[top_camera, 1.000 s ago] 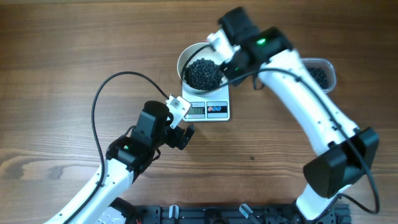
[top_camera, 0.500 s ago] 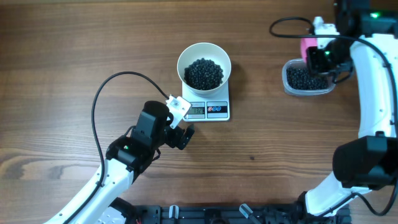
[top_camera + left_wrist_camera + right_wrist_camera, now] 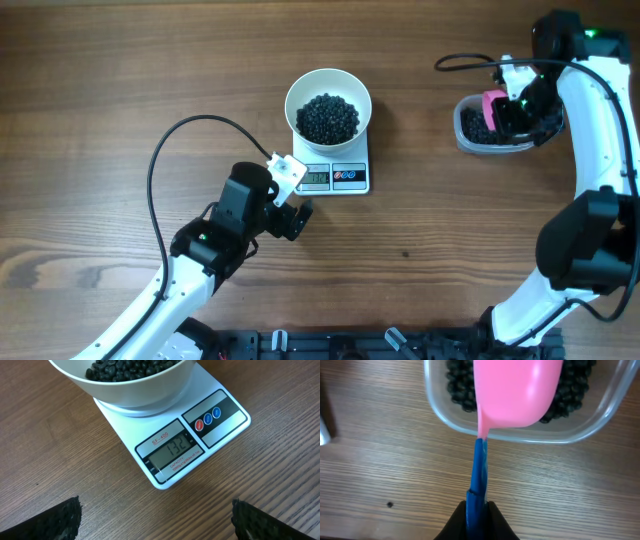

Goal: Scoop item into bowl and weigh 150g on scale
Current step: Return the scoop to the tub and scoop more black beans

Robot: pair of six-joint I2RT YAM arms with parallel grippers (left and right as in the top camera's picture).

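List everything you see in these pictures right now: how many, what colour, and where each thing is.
table: one, brown wood, under everything
scale: one, white, middle of the table, display reads 132
bowl: one, white, standing on the scale
beans: many, black, heaped in the bowl, more in the tub
tub: one, clear plastic, far right of the table
scoop: one, pink with a blue handle, over the tub
left gripper: one, black, open, just in front of the scale
right gripper: one, black, shut on the scoop's handle
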